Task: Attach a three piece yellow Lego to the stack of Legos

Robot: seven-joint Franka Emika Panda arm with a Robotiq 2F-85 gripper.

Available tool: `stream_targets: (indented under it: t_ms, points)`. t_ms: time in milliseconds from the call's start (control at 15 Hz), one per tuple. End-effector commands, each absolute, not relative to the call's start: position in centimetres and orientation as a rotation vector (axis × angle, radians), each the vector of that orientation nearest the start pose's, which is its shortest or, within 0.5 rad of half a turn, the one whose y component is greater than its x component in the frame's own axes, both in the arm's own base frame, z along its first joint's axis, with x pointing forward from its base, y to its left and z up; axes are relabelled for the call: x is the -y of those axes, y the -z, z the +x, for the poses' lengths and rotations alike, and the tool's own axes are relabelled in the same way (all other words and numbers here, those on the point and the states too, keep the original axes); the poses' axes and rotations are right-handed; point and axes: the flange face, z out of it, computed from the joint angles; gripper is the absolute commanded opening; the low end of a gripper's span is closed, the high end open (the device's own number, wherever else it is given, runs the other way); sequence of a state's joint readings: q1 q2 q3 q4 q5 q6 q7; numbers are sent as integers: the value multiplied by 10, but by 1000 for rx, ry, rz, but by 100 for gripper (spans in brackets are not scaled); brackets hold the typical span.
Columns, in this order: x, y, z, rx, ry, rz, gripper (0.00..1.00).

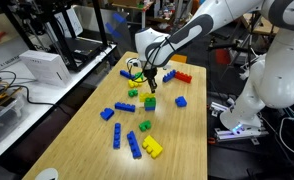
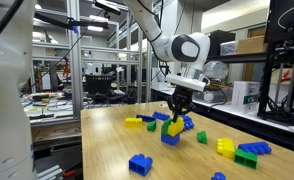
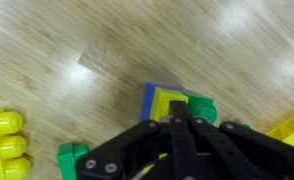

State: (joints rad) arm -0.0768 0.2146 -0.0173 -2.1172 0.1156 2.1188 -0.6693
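Observation:
My gripper point(image 1: 150, 90) hangs over the middle of the wooden table and is shut above a yellow Lego point(image 2: 175, 127). The yellow Lego rests on the top of a blue brick point(image 2: 171, 138), the base of the stack. In the wrist view the yellow Lego point(image 3: 165, 103) lies on the blue brick point(image 3: 148, 97) just past my closed fingertips point(image 3: 177, 122). A green brick point(image 3: 203, 108) sits beside the yellow Lego on the blue brick. My fingers hide the near part of the yellow Lego.
Loose bricks lie around the stack: green point(image 1: 134, 92), blue point(image 1: 180, 101), blue point(image 1: 107, 113), green point(image 1: 145, 126), yellow point(image 1: 152, 148) and red point(image 1: 182, 75). A yellow brick lies at the wrist view's left edge. A white box point(image 1: 42, 66) stands beside the table.

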Motion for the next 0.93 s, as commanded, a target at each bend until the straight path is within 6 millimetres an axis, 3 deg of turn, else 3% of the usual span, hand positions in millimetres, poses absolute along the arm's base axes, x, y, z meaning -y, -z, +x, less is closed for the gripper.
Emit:
stream_targets:
  t_ms: [0,467,867]
  points:
    - [47,-296,538,763,-180,-2850,0]
    - [41,-280,530,825,-213,-2822,0]
    - [32,-287,530,869,-174,-2801,0]
